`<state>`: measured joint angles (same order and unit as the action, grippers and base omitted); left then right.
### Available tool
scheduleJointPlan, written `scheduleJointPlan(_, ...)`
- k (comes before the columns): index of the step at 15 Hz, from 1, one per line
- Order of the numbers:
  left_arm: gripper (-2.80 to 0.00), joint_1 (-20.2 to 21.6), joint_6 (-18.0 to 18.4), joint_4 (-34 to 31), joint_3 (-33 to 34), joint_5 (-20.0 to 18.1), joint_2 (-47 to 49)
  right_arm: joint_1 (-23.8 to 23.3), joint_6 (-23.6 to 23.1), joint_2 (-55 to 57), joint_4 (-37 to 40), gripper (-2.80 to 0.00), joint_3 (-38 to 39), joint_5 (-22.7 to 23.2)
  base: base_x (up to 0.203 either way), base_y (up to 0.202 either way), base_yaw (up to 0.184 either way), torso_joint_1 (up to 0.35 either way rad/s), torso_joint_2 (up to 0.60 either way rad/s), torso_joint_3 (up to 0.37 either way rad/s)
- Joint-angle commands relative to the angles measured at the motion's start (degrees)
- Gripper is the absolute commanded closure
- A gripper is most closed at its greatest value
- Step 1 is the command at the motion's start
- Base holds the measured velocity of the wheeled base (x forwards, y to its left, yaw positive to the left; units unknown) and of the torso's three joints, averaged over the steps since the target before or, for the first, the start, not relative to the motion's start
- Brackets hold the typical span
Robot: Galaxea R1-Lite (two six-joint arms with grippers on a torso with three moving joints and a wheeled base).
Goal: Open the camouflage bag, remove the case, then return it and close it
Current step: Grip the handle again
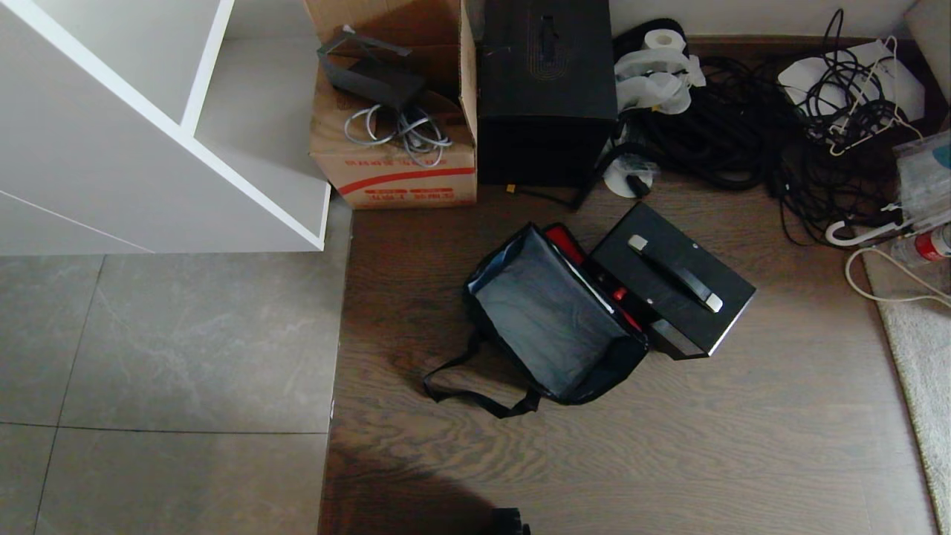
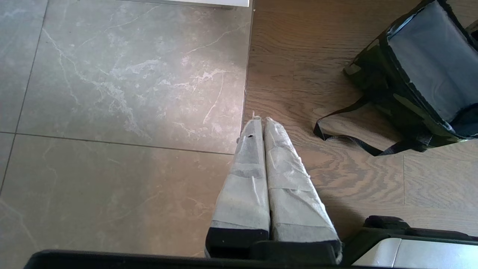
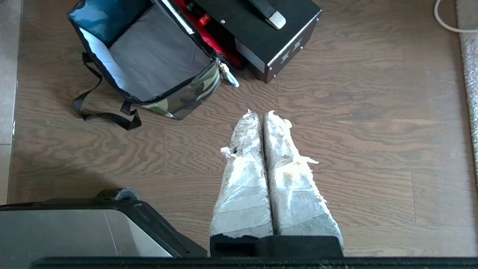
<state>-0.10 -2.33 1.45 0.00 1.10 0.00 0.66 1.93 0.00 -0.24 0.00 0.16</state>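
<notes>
The camouflage bag (image 1: 546,319) lies open on the wooden floor, its grey inside facing up and red lining (image 1: 566,244) showing at its far side. Its black strap (image 1: 468,390) trails toward me. The case (image 1: 672,286), flat and black with a silver-ended handle, rests outside the bag, touching its right side. In the right wrist view the bag (image 3: 157,56), its white zipper pull (image 3: 228,76) and the case (image 3: 261,33) lie ahead of my right gripper (image 3: 260,113), which is shut and empty. My left gripper (image 2: 260,119) is shut and empty too, with the bag (image 2: 422,71) off to its side.
Behind the bag stand a tall black box (image 1: 546,96) and a cardboard box (image 1: 394,148) with cables in it. A tangle of black cables (image 1: 743,134) fills the back right. A white shelf unit (image 1: 148,126) is at the left over grey tiles, and a pale rug (image 1: 921,349) lies at the right.
</notes>
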Motion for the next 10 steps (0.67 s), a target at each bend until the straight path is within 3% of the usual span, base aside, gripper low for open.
scheduleJointPlan(1,0.00,0.01,-0.04,0.04,0.53,0.05,0.00,0.04,0.01,0.09,-0.02,0.00,0.00,0.02,0.000,0.000,0.000,0.000,0.00,0.000)
scheduleJointPlan(10,0.00,0.10,-0.04,0.04,0.44,0.05,0.00,0.04,-0.61,0.09,-0.11,0.00,0.00,0.11,0.000,0.000,0.000,0.000,0.00,0.000)
